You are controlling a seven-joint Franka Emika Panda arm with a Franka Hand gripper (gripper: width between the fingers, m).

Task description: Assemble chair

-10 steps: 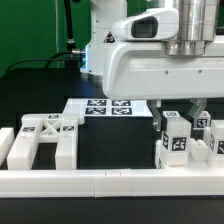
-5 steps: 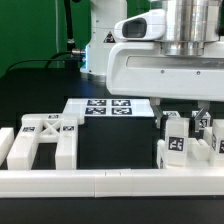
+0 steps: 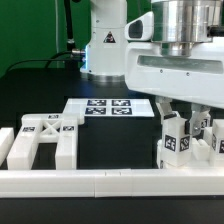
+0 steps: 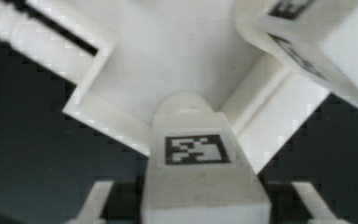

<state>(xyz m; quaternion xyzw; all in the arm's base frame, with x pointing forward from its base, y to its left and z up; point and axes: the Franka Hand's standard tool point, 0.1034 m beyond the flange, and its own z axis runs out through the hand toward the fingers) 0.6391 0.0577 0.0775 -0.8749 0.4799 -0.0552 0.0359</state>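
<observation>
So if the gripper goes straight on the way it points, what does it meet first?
The gripper is shut on a tagged chair leg, which leads; that would likely meet the white chair part just beyond it. Gap unclear.

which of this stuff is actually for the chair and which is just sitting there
For the chair:
- tagged leg, gripped by the gripper
- white frame piece, at the exterior view's left
- other tagged parts, at the exterior view's right

Just lying about:
- marker board
- long white border rail
</observation>
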